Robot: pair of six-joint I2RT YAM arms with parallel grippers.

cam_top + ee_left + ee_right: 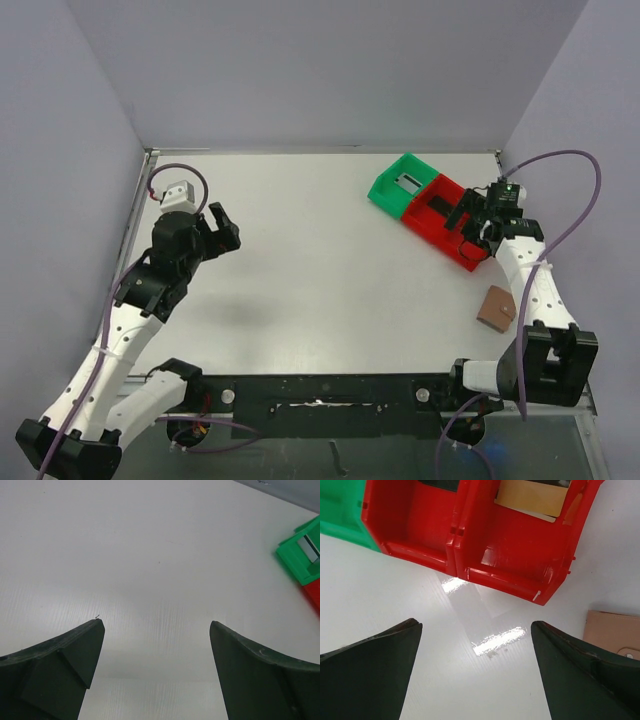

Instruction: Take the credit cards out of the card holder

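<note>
- Fingers (55,680) of the left gripper (156,627) stand wide apart, with only bare table (300,260) between them.
- Right gripper (476,626) is just as wide and holds nothing; its wrist view looks down on the table in front of the red bin (505,555).
- Card holder (497,308) lies flat on the table near the right edge, touched by neither gripper. In the right wrist view only its brown outer face and the tab (630,655) show at the lower right, so it looks folded shut.
- Progress, as a judgement: no card lies loose on the table. A tan flat piece (530,497) sits in the red bin and a grey one in the green bin (403,185); whether either is a card I cannot tell. Opening the holder and drawing out whatever it has inside appears to be left to do.
- Left arm is bent and raised over the left half of the table, gripper pointing toward the middle, well apart from the holder.
- Right arm reaches forward along the right side, its gripper over the near edge of the red bin, with the holder back beside its forearm.
</note>
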